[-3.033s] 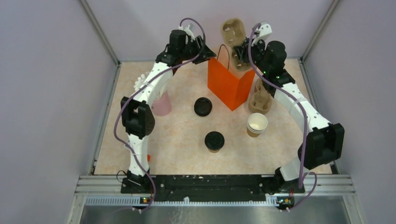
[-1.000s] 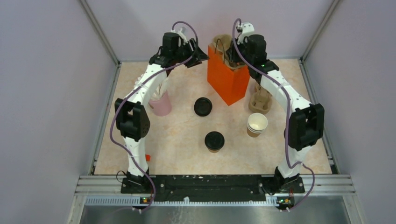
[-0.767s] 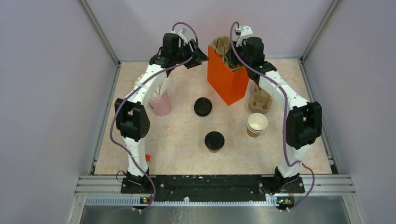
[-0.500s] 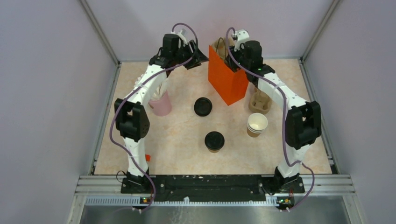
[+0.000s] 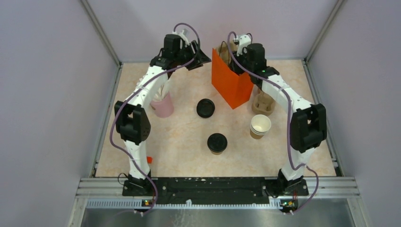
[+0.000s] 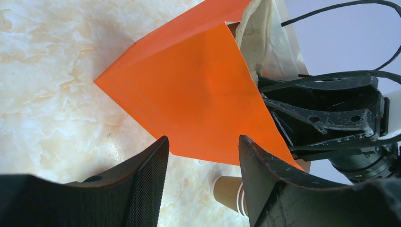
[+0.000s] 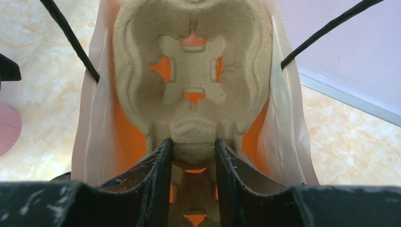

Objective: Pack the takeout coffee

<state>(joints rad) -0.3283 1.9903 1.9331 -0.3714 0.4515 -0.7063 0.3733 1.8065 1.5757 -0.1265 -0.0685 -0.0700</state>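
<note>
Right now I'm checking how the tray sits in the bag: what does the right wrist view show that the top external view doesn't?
Only the right wrist view: the right gripper shut on the centre ridge of the cup carrier, with the orange bag showing through its cut-outs. Only the top external view: the takeout coffee, lidded and outside the bag, a loose black lid, a stack of lidless cups, a pink cup and the left gripper beside the bag. Both: the bag with the carrier in its mouth.
</note>
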